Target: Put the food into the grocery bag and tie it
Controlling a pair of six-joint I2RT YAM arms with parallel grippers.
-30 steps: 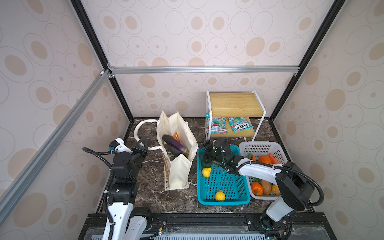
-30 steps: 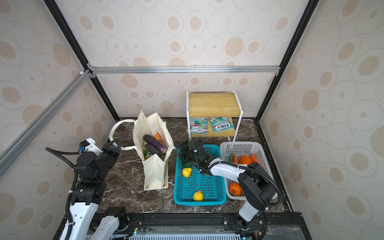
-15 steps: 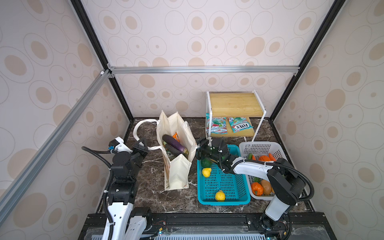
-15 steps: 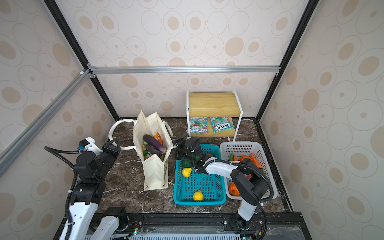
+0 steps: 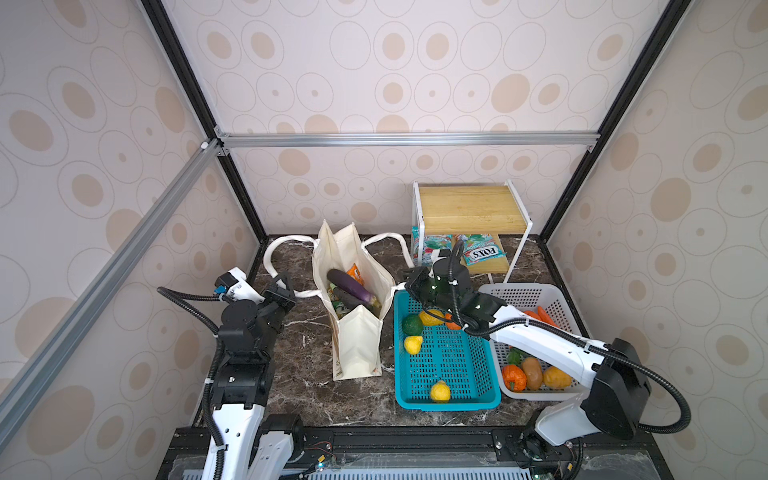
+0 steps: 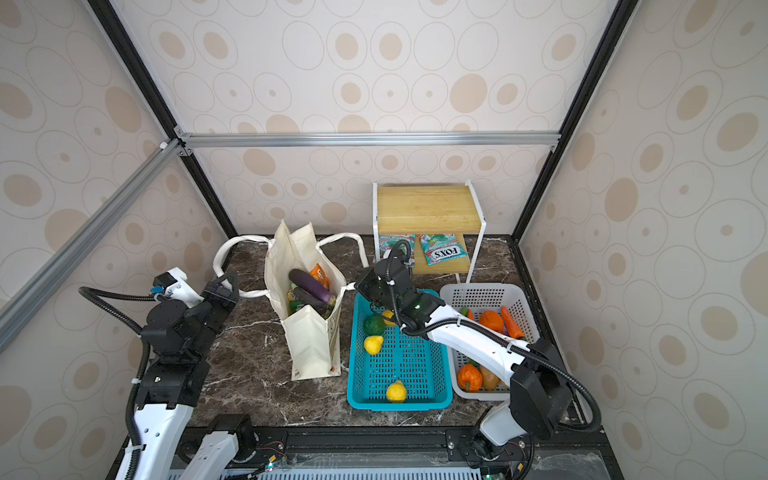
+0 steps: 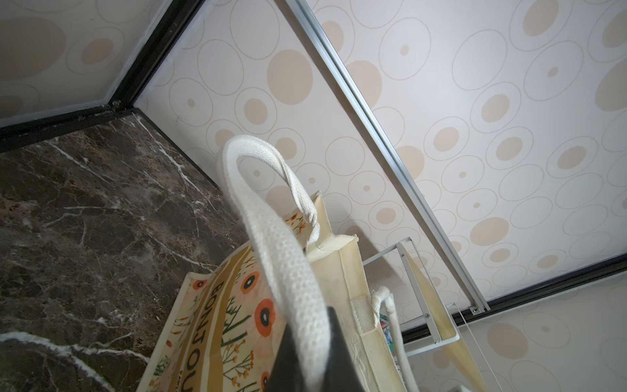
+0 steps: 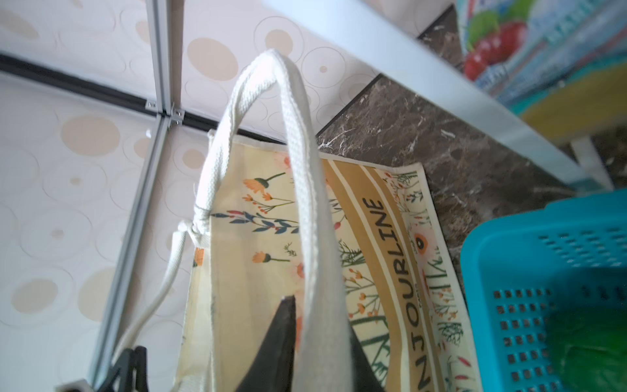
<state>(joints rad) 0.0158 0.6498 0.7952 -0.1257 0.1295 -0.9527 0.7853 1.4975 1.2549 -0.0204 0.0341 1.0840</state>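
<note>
1. On the counter [image 5: 307, 374], centre: grocery bag [image 5: 357, 345], upright, mouth open. Eggplants [image 5: 351, 286] and orange snack packet [image 5: 355, 272] inside, high, near the rim.
2. At 9 o'clock of the bag: left gripper [image 5: 284, 286], jaws clenched on left handle [image 7: 271, 244].
3. At 3 o'clock of the bag mouth: right gripper [image 5: 409, 278], jaws flanking right handle [image 8: 308, 203]. Firm pinch or loose: cannot tell.
4. At 4 o'clock of the bag, just beside it: teal basket [image 5: 446, 405], with three yellow fruits [image 5: 412, 344] not yet bagged.
5. Hazard, slip: right handle liable to slide free under pull if not fully clamped, spoiling the crossing of the two loops.
6. Hazard, tip: uneven pull toward 9 or 3 o'clock likely to topple the soft bag and spill the eggplants.
7. Hazard, omission: knot tied now likely to shut the yellow fruits out.
8. Hazard, snag: right handle close to the basket rim, apt to catch there and drag the basket.
</note>
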